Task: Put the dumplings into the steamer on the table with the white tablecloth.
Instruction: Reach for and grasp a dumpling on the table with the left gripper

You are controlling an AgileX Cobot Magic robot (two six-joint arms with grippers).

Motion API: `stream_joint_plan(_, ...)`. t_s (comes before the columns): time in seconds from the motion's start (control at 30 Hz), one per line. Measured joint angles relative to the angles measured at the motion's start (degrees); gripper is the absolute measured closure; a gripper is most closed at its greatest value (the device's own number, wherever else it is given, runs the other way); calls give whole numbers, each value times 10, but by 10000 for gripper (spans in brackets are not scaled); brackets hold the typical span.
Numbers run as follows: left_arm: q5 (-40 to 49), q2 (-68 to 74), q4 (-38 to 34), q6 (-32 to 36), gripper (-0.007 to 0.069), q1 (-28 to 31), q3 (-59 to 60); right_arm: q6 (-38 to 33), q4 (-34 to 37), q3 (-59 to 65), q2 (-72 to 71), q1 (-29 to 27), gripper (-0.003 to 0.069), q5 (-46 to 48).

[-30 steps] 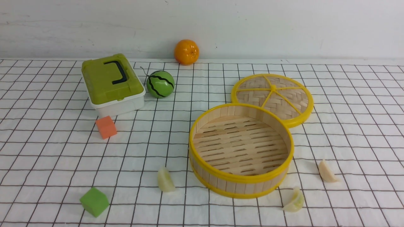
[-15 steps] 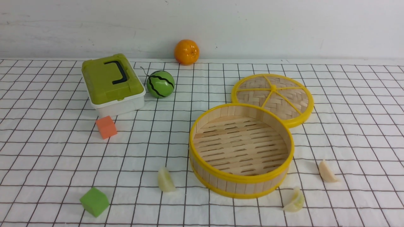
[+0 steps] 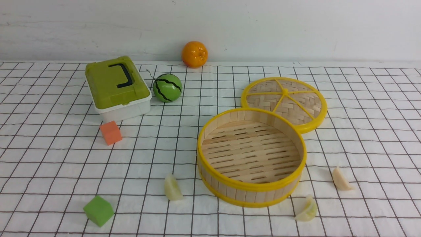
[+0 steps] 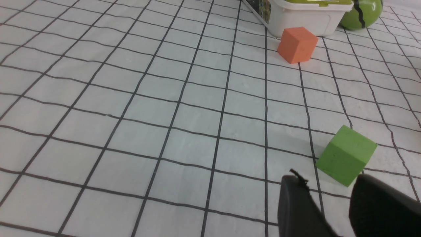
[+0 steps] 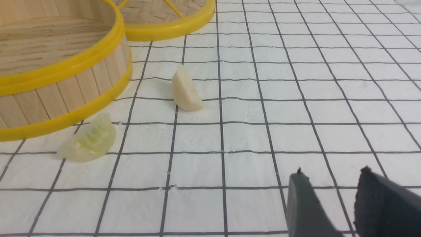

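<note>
White tablecloth point(image 3: 49, 164) with a black grid, plain wall behind. Three dumplings lie on the cloth outside the empty steamer point(image 3: 250, 195): one point(image 3: 172, 187) just beside its left front, a greenish one point(image 3: 307, 209) by its right front, a cream one point(image 3: 341, 179) further right. They're probably light, glossy and slippery, so pinch the fat belly, not the thin crimped edge. Right gripper point(image 5: 332, 174) is part-spread and empty, with both right-side dumplings ahead and apart from it. Left gripper point(image 4: 329, 191) has the same gap and is empty, with a green cube point(image 4: 347, 154) just ahead and no dumpling in its view.
</note>
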Motion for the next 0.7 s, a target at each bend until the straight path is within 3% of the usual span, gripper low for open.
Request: stream_joint_plan(0.7,-3,0,5,0,386,0,0,2,24,0,0,0,419,0)
